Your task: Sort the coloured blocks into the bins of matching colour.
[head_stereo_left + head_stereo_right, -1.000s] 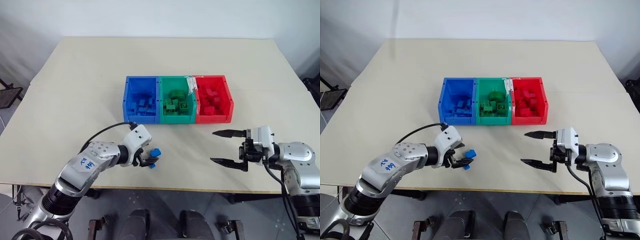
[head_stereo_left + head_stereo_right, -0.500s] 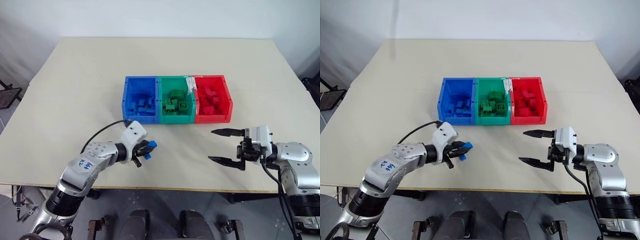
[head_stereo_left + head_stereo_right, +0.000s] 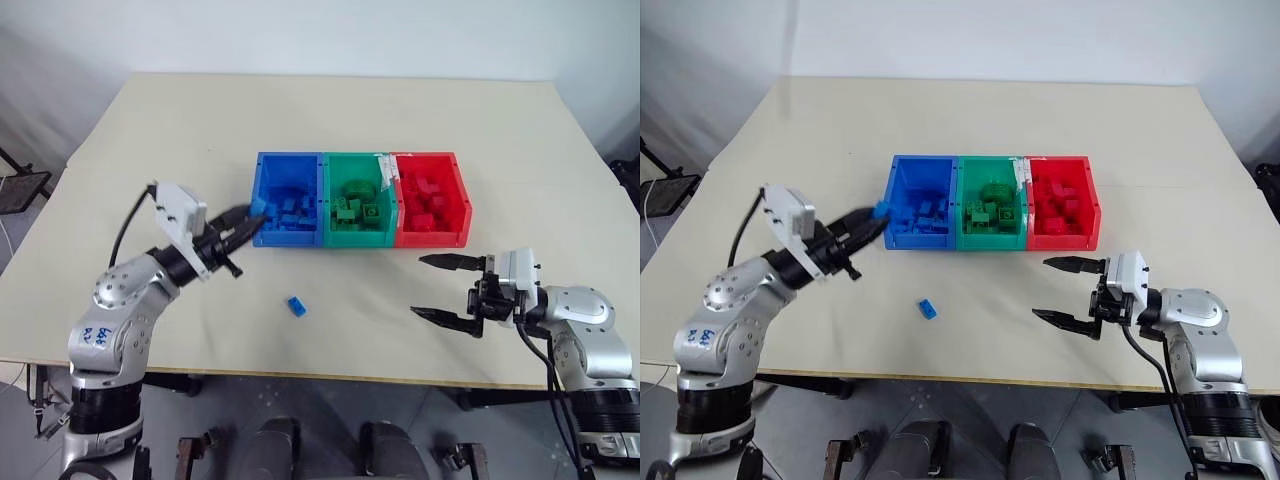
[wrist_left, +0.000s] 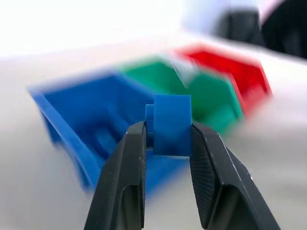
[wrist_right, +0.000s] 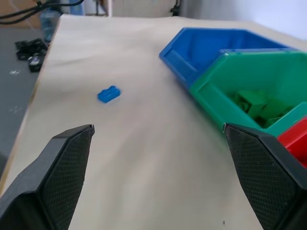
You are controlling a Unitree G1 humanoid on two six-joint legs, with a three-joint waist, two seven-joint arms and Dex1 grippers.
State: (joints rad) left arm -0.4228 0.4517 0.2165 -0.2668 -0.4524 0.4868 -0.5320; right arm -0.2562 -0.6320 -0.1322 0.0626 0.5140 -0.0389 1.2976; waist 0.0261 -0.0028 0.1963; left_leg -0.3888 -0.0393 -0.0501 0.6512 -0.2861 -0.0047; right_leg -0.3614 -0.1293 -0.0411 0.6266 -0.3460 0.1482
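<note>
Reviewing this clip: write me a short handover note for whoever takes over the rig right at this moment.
Left gripper: shut on a blue block, held near the blue bin's near-left corner, not yet over it.
Right gripper: open, holding nothing, over the table in front of the red bin.
Bins: blue, green bin and red in a row, each already holding blocks of its own colour.
Left to do: drop the held block in the blue bin, then fetch the loose blue block lying on the table near the front edge.
</note>
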